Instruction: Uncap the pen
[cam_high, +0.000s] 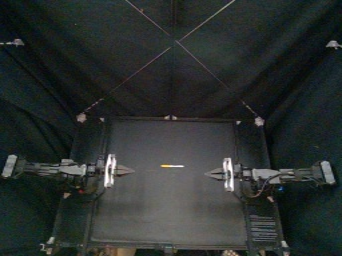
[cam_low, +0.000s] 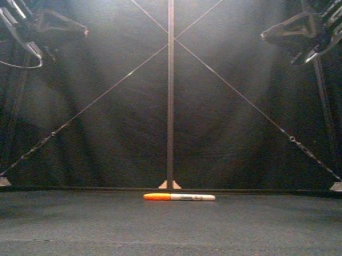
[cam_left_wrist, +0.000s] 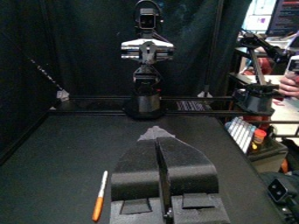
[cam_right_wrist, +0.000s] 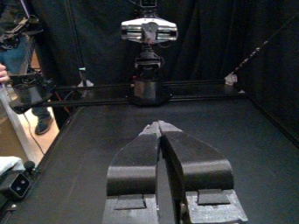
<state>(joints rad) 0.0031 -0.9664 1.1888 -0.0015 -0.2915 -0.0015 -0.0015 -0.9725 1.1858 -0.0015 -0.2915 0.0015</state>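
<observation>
plainly, the pen (cam_high: 170, 166) lies flat on the black worktop (cam_high: 167, 215), in the open stretch between the two grippers and touching neither. the left gripper (cam_high: 127, 172) sits at its own side of the worktop with its tips aimed toward the middle, and its jaws are pressed together with nothing between them; in the left wrist view the two jaws (cam_left_wrist: 156, 133) meet in a single point. the right gripper (cam_high: 211, 173) mirrors it from the opposite side, tips facing the left gripper, jaws likewise closed together on nothing (cam_right_wrist: 156, 128).

the pen lies roughly along the line that joins the two sets of tips, a touch further toward the back curtain than that line, about midway between them and well apart from each. from the front view the pen (cam_low: 179, 197) shows an orange length on the left gripper's side and a paler length on the right gripper's side (which part is the cap is too small to tell). in the left wrist view the pen (cam_left_wrist: 100, 194) appears as a thin orange and white stick lying just beside the left gripper's jaws, running almost parallel to them
</observation>
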